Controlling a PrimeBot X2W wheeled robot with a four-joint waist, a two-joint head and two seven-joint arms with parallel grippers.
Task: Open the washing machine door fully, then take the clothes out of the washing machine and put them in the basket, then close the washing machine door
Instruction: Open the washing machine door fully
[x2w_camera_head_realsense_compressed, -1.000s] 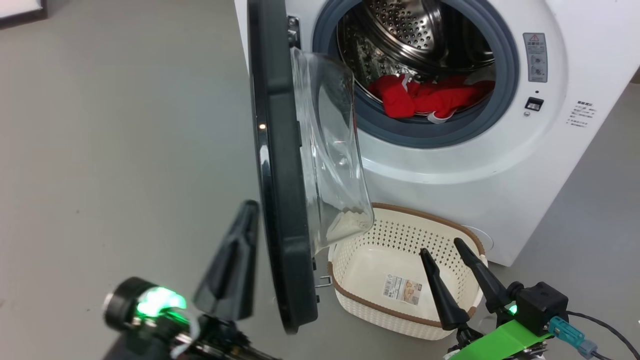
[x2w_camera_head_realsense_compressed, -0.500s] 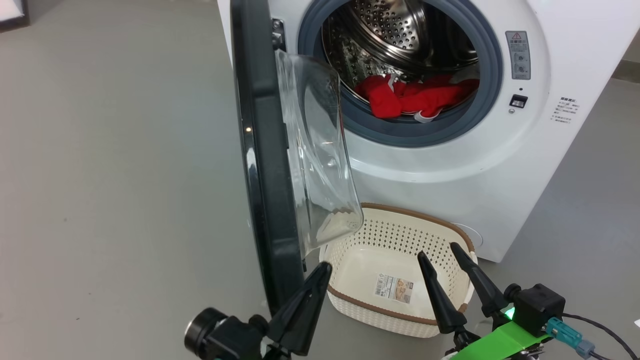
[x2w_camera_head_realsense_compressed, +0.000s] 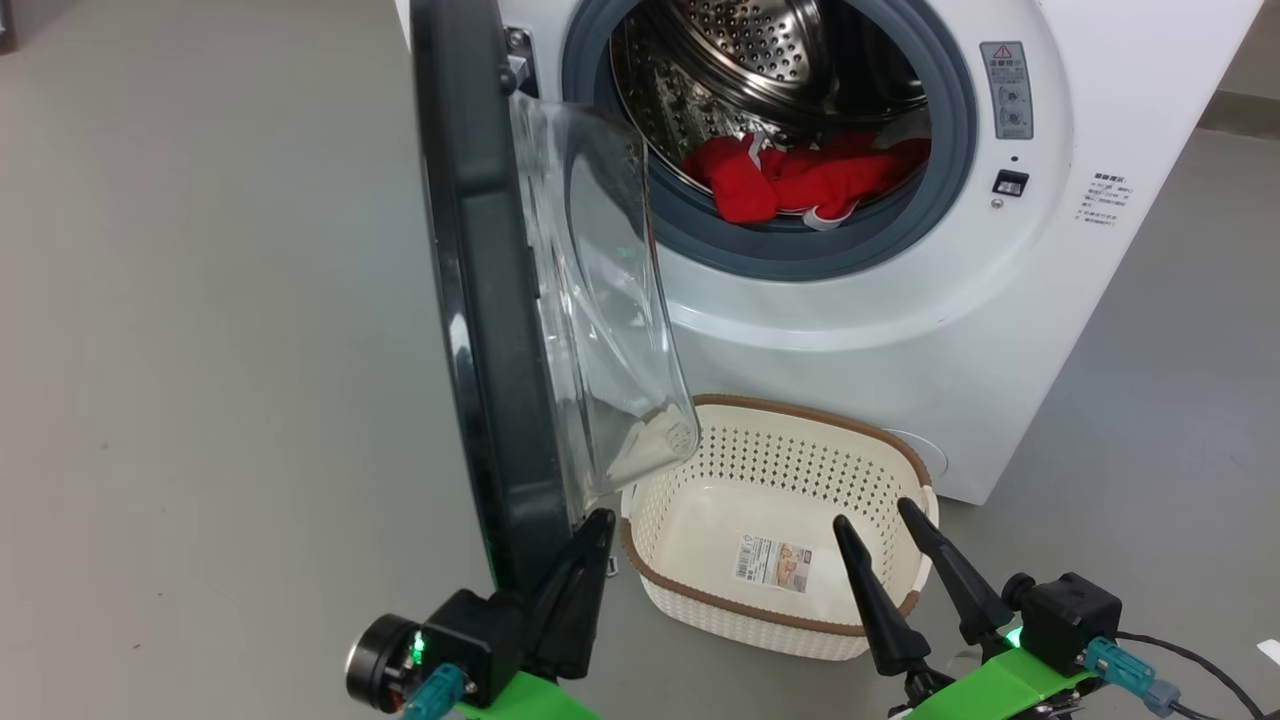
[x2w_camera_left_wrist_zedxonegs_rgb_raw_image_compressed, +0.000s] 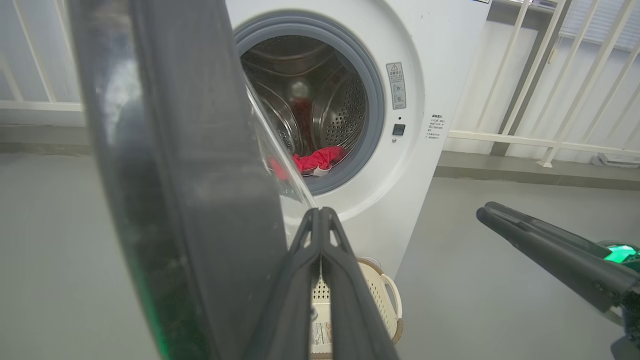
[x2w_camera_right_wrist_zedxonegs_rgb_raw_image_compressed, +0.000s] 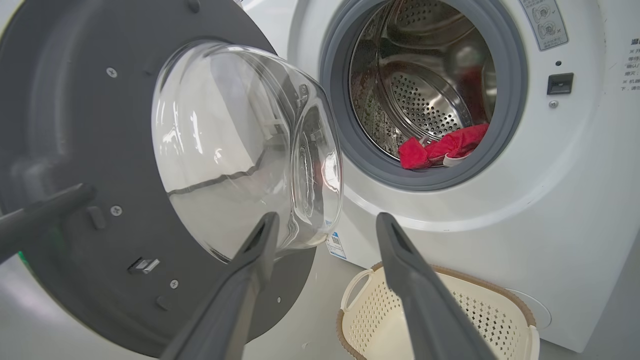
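Half open, the washing machine door (x2w_camera_head_realsense_compressed: 480, 300) stands edge-on before the washing machine (x2w_camera_head_realsense_compressed: 1000, 300), its glass bowl (x2w_camera_head_realsense_compressed: 600, 300) jutting toward the drum (x2w_camera_head_realsense_compressed: 740, 50). The left gripper (x2w_camera_head_realsense_compressed: 598, 520), fingers pressed together on nothing, sits just beside the inner face of the door's lower rim; contact cannot be confirmed. To finish the swing well, it likely needs a steady outward push low on the rim, following the hinge's arc, until the bowl clears the opening. The clothes (x2w_camera_head_realsense_compressed: 790, 180) lie heaped at the drum's front lip. The right gripper (x2w_camera_head_realsense_compressed: 872, 512) hovers, fingers spread wide and empty, above the basket (x2w_camera_head_realsense_compressed: 800, 410), which sits on the grey floor (x2w_camera_head_realsense_compressed: 200, 350) just before the machine, its left corner under the overhanging bowl.
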